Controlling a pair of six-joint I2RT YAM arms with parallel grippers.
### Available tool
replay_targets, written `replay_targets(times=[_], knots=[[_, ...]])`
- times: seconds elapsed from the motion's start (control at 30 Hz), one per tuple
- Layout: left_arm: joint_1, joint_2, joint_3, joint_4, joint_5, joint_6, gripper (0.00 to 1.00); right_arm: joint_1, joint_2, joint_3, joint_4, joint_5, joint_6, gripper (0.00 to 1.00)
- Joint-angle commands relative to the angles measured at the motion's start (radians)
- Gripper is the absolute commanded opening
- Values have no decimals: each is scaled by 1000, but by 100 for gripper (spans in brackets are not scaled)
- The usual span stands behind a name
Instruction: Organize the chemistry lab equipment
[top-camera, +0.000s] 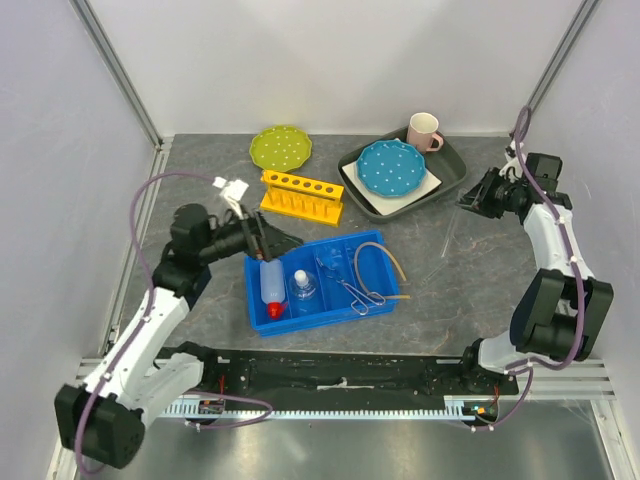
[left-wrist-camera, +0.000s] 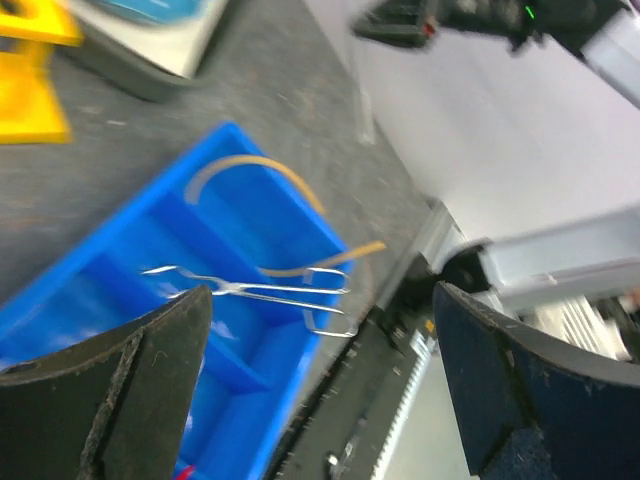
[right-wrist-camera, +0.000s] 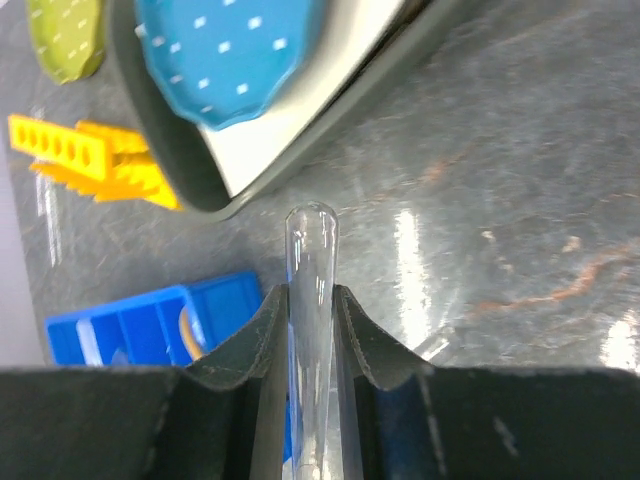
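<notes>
A blue divided bin (top-camera: 262, 322) holds the white squeeze bottle with red nozzle (top-camera: 270, 285), the clear flask with white stopper (top-camera: 304, 290), the thin metal tongs (top-camera: 356, 291) and the tan tubing loop (top-camera: 388, 266). My left gripper (top-camera: 275, 240) is open and empty above the bin's back left corner. Its wrist view shows the tongs (left-wrist-camera: 270, 292) and the tubing (left-wrist-camera: 262, 166) in the bin (left-wrist-camera: 110, 262). My right gripper (top-camera: 471, 197) is at the right, above the table beside the grey tray. It is shut on a clear test tube (right-wrist-camera: 311, 240).
A yellow test tube rack (top-camera: 302, 195) stands behind the bin. A grey tray (top-camera: 452, 172) holds a blue dotted plate (top-camera: 392, 167). A pink mug (top-camera: 424, 131) and a green dotted plate (top-camera: 280, 148) are at the back. A faint clear tube (top-camera: 447, 243) lies right of the bin.
</notes>
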Motion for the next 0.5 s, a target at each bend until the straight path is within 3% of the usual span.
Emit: replay_targets(times=[0.0, 0.03, 0.2, 0.47], knots=[[-242, 92, 97, 146, -101, -110, 97, 57, -90, -6, -20, -144, -34, 25], [-326, 126, 109, 164, -133, -118, 97, 68, -113, -5, -22, -156, -32, 25], [-517, 354, 164, 278, -293, -179, 96, 156, -179, 9, -17, -228, -23, 25], [-662, 594, 295, 381, -423, -222, 95, 252, -250, 0, 39, -279, 35, 26]])
